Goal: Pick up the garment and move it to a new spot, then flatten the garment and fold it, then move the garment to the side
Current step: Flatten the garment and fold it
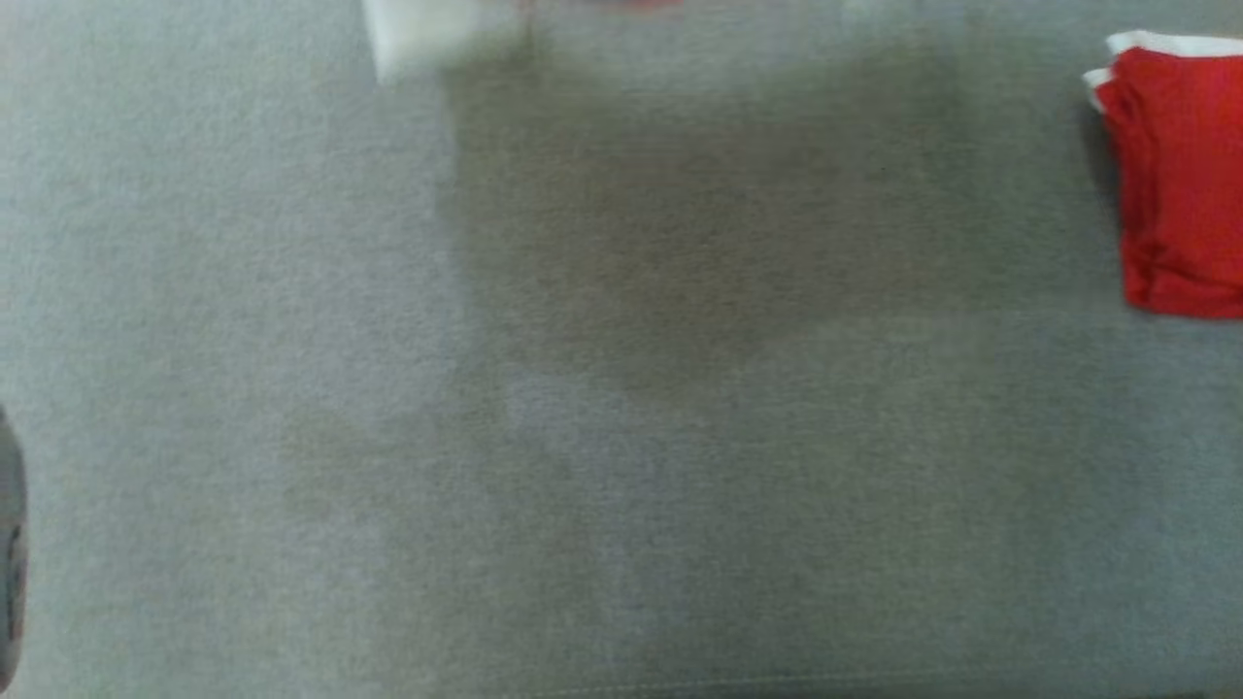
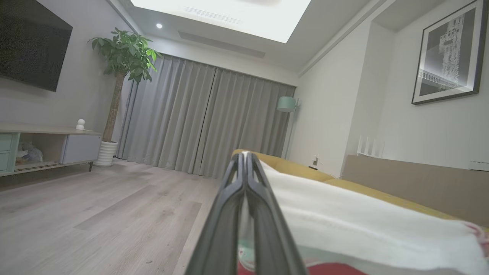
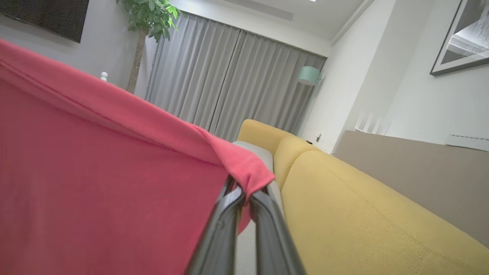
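The garment [image 3: 95, 172] is red cloth. In the right wrist view it spreads across the left half, and one corner drapes over my right gripper [image 3: 248, 191], which is shut on it. At the right edge of the head view, a folded red bundle with white edges [image 1: 1180, 184] lies on the grey seat; I cannot tell if it is the same cloth. My left gripper [image 2: 244, 154] is shut, fingertips pressed together. A fuzzy white cloth [image 2: 363, 225] with red and teal at its lower edge lies just right of its fingers; whether it is pinched I cannot tell.
The grey seat cushion [image 1: 621, 388] is blurred. A white part of the garment hangs over its far side and a dark shape [image 1: 10, 544] shows at the left edge. A yellow sofa back [image 3: 363, 206] runs along the right. Wooden floor [image 2: 95, 214] lies to the left.
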